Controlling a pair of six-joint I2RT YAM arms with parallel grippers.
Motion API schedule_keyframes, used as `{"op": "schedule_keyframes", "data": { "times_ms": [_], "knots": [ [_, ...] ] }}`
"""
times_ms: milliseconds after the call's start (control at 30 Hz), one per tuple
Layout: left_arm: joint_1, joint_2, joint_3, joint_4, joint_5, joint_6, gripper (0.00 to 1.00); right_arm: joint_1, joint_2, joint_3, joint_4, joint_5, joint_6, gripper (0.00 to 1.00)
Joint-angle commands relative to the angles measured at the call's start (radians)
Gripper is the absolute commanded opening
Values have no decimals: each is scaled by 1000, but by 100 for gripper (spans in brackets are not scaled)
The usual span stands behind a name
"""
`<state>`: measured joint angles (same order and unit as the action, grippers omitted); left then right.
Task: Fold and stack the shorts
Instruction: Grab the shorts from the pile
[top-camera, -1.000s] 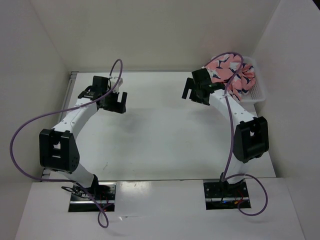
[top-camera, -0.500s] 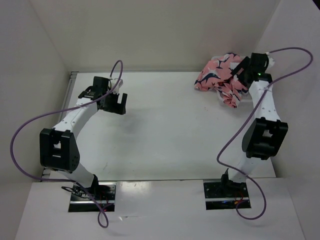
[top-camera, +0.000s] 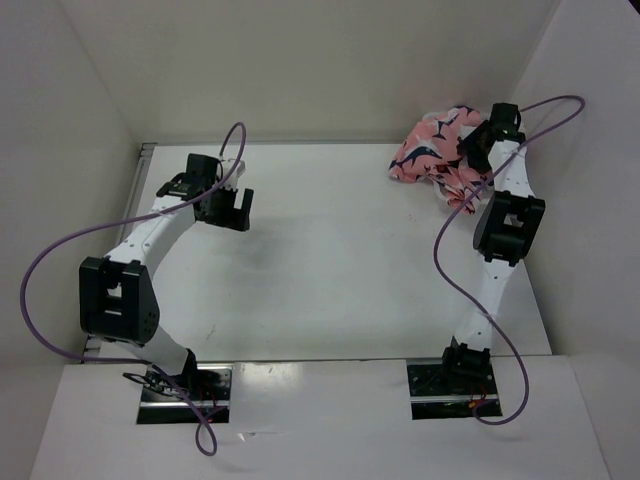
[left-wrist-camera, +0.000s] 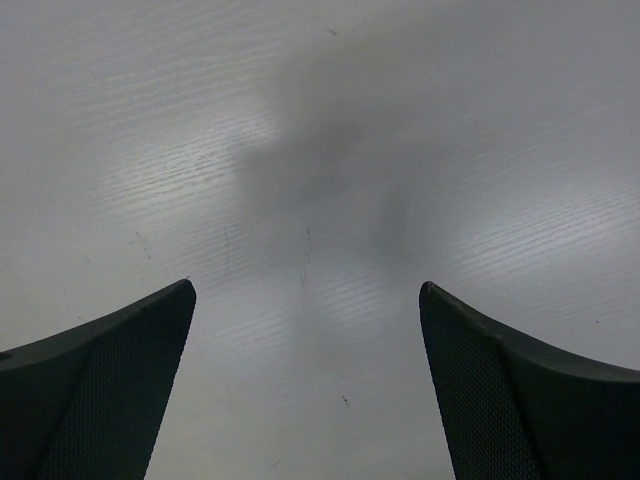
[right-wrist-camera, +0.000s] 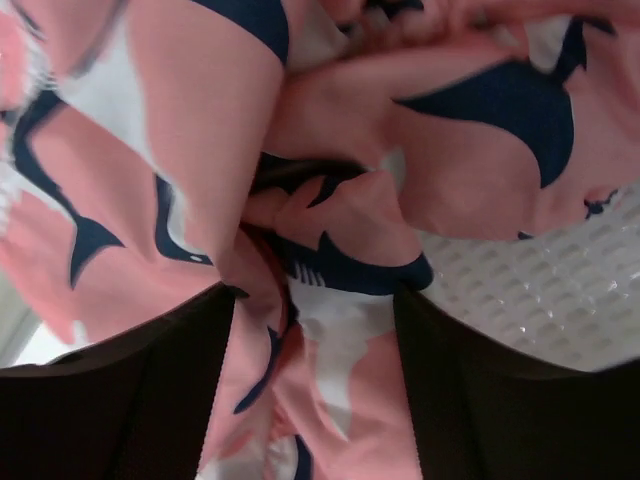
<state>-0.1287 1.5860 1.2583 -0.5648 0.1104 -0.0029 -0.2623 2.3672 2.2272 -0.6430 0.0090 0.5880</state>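
Seen from above, the shorts (top-camera: 432, 150) lay bunched at the far right corner of the table (top-camera: 330, 270). The right gripper (top-camera: 473, 150) reached into the heap, probably to draw one pair out. The left gripper (top-camera: 232, 205) hung well apart, probably waiting.

The left wrist view showed its fingers (left-wrist-camera: 100, 400) spread wide, holding nothing.

In the right wrist view a fold of cloth filled the gap between the right fingers (right-wrist-camera: 120, 400), above the white basket (right-wrist-camera: 540, 290). Whether they pinched it could not be told.

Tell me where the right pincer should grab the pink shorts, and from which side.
Probably a raised fold of the shorts, from above: the cloth lies crumpled over the white mesh basket, and that ridge sits between the fingers of the right pincer.
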Motion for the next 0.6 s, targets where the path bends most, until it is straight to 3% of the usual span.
{"op": "schedule_keyframes", "data": {
  "times_ms": [0, 33, 67, 133, 300, 567],
  "knots": [
    [3, -41, 20, -12, -24, 3, 99, -2, -16, 69, -37, -3, 33, 58],
    [3, -41, 20, -12, -25, 3, 99, 11, -38, 69, -37, 12, 33, 49],
    [3, -41, 20, -12, -25, 3, 99, 11, -55, 69, -26, 40, 33, 28],
    [3, -41, 20, -12, -25, 3, 99, 57, -97, 69, -15, 90, 21, 3],
    [3, -41, 29, -12, -3, 3, 99, 184, -287, 117, 23, 212, -48, 0],
    [29, -52, 101, -21, 26, 3, 99, 487, -517, 251, 45, 203, -112, 0]
  ]
}}
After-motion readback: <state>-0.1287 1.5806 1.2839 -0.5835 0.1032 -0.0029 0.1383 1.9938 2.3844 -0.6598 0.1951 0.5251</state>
